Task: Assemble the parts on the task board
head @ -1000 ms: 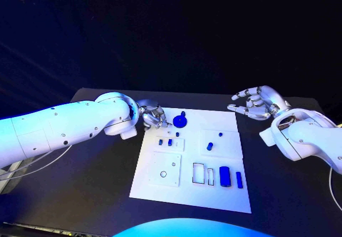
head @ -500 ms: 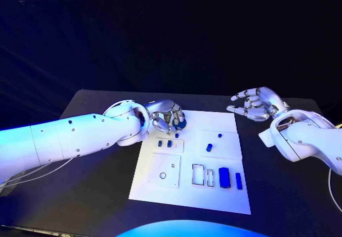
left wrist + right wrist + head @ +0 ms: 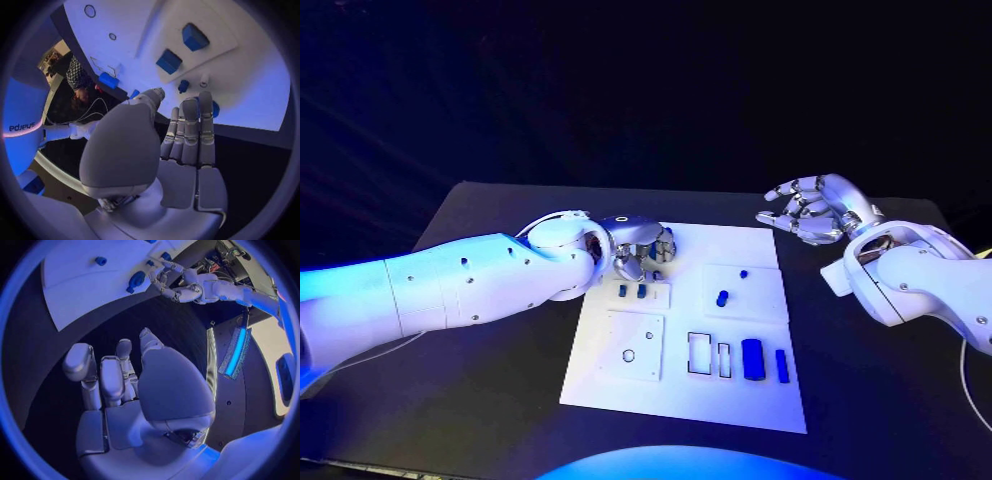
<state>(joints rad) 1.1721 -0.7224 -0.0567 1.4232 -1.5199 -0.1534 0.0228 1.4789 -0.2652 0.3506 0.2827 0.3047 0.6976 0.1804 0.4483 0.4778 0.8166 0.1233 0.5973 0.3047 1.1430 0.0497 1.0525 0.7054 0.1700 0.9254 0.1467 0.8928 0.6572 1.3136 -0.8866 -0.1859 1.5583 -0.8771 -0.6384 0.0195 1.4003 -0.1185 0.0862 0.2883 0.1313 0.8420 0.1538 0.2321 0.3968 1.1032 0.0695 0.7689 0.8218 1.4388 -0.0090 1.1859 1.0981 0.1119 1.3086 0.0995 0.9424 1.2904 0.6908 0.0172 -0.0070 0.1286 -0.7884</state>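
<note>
Fingers [image 3: 635, 262] of the left hand [image 3: 640, 248] curl downward over the far left corner of the task board [image 3: 687, 400], their tips close to a round blue part [image 3: 135, 279] that the right wrist view shows just beside them on the white plate; whether they pinch it or merely touch it cannot be told, since the head view hides the piece under the hand. In the left wrist view those fingers [image 3: 189, 130] lie straight and close together beside the thumb, with a sliver of blue at their tips. Just past the fingertips, toward the robot, two small blue parts [image 3: 633, 290] stand in a raised white panel, and a little farther to the right a short blue peg [image 3: 723, 297] and a tiny blue stud [image 3: 744, 271] sit on another panel. Nearer the robot still, well away from the fingers, a long blue block [image 3: 754, 358] and a thin blue bar [image 3: 782, 365] lie side by side next to two empty rectangular slots. The right hand [image 3: 812, 209] hovers above the dark worktop [image 3: 488, 390] off the board's far right corner, its fingers [image 3: 788, 222] spread and half curled, holding nothing.
</note>
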